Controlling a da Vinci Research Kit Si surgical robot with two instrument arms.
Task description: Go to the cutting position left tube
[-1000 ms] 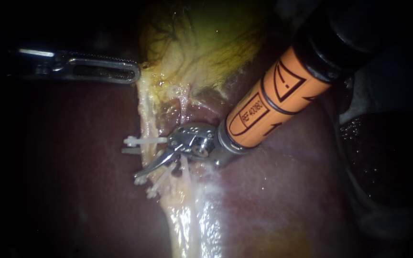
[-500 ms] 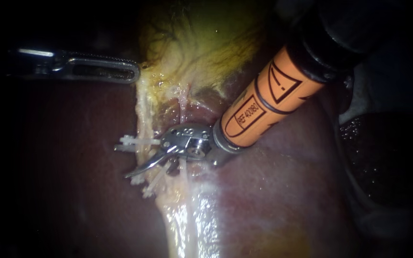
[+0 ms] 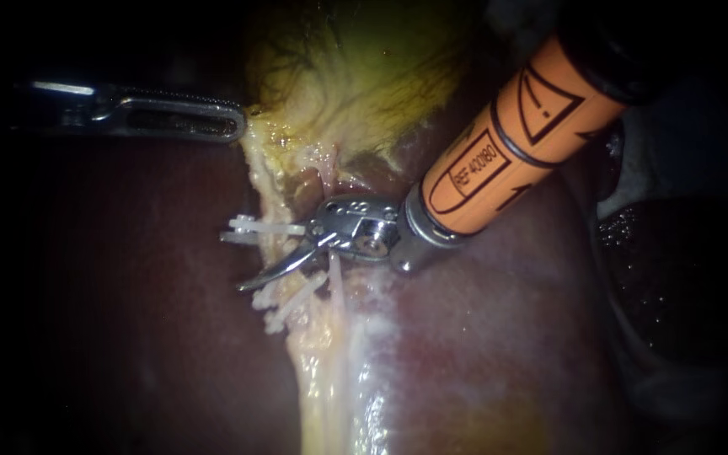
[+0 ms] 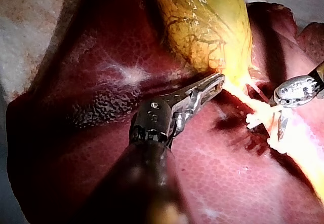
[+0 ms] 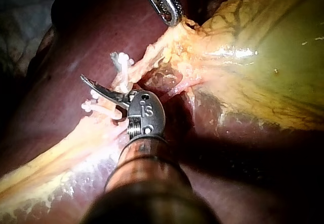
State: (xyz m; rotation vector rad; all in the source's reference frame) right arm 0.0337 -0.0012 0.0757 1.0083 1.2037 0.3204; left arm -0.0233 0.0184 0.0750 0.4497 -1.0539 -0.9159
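Between the clips (image 3: 267,227) on the left tube (image 3: 261,198), the right instrument (image 3: 275,271) is held with jaws wide open (both should be seen astride it); beyond the clips, the gallbladder (image 3: 355,76) is gripped by the left instrument (image 3: 238,125).

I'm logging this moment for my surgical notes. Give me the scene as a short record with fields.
left instrument: slender silver left instrument, jaws shut on the edge of the yellow-green gallbladder
right instrument: orange-banded right instrument with curved blades, jaws open
clips: small white clips across the pale tube, some above the long blade and some below it
blade position: crossing the tube between the clips
underneath: dark red liver
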